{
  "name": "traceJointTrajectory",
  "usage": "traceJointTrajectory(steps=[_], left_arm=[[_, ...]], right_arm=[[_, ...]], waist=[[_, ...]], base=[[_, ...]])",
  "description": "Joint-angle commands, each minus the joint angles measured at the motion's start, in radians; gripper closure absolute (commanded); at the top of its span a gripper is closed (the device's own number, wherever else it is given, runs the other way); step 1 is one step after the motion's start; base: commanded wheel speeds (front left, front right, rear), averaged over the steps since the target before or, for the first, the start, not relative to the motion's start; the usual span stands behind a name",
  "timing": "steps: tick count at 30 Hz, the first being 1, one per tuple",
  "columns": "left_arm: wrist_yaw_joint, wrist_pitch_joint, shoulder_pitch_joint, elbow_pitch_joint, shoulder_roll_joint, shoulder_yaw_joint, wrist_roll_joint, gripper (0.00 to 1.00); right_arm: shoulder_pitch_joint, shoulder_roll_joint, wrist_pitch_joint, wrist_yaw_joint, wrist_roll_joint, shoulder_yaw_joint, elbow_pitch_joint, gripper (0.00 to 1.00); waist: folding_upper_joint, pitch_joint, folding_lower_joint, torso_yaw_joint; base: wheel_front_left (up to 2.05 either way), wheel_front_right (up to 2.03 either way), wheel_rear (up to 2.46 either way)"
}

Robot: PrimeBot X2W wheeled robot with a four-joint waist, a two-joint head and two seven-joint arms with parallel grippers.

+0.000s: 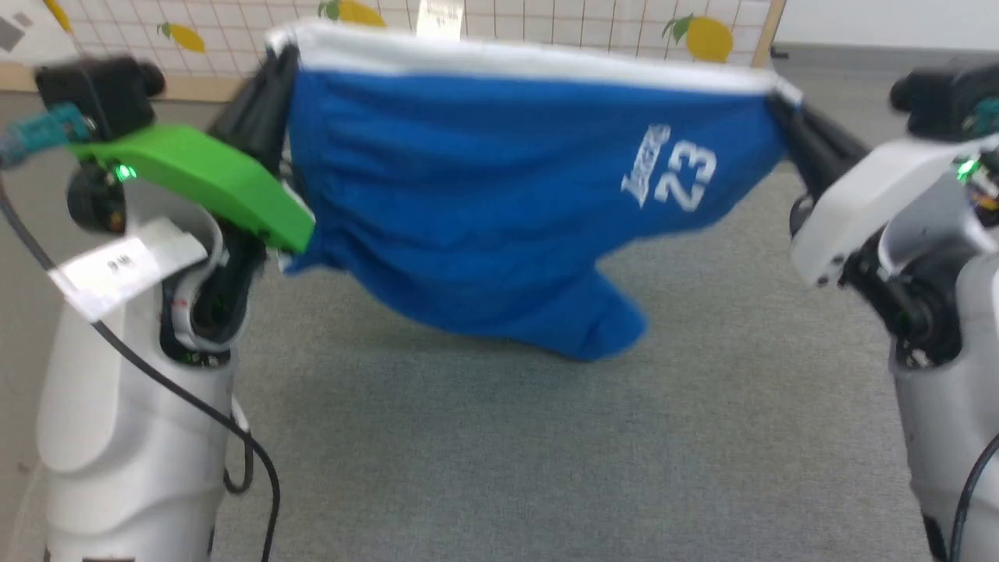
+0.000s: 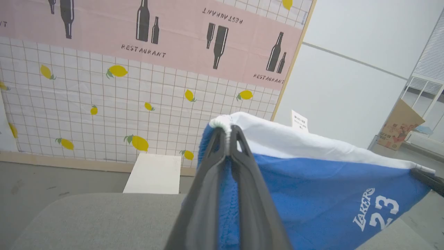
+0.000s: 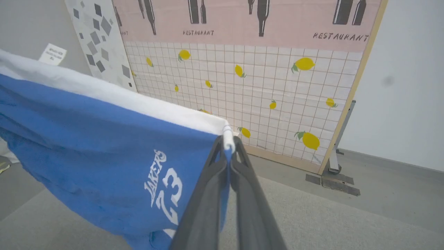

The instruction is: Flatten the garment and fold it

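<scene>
Holding the garment [image 1: 484, 195] up by its white band, the left gripper [image 1: 282, 56] at the upper left of the head view and the right gripper [image 1: 778, 97] at the upper right are each clamped on one corner. The blue cloth hangs stretched between them, in the upper middle of the frame, the "23" print toward the right. Its lower end sags toward the grey surface [image 1: 546, 468]; whether it touches, I cannot tell. I judge this is the flattening step. The next move calls for lowering both grippers together, with the band taut, so that the cloth lies without wrinkles.
</scene>
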Motion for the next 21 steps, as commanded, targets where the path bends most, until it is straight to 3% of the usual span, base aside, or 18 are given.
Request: traceJointTrajectory(steps=[1,12,21], left_arm=[[-0.005,-0.017,-0.039,0.000,0.000,0.005,0.000,1.00],[-0.013,-0.024,-0.184,0.091,0.002,-0.001,0.002,1.00],[-0.032,-0.049,-0.348,0.270,0.012,-0.009,0.010,1.00]], right_arm=[[-0.031,-0.007,-0.009,-0.002,0.010,0.005,-0.004,1.00],[-0.176,-0.007,0.001,-0.002,0.041,0.008,0.022,1.00],[-0.374,-0.003,0.029,-0.002,0.027,-0.012,0.139,1.00]], waist=[[0.0000,-0.024,0.0000,-0.014],[0.0000,-0.017,0.0000,-0.040],[0.0000,0.138,0.0000,-0.062]], base=[[0.00,0.00,0.00],[0.00,0.00,0.00],[0.00,0.00,0.00]])
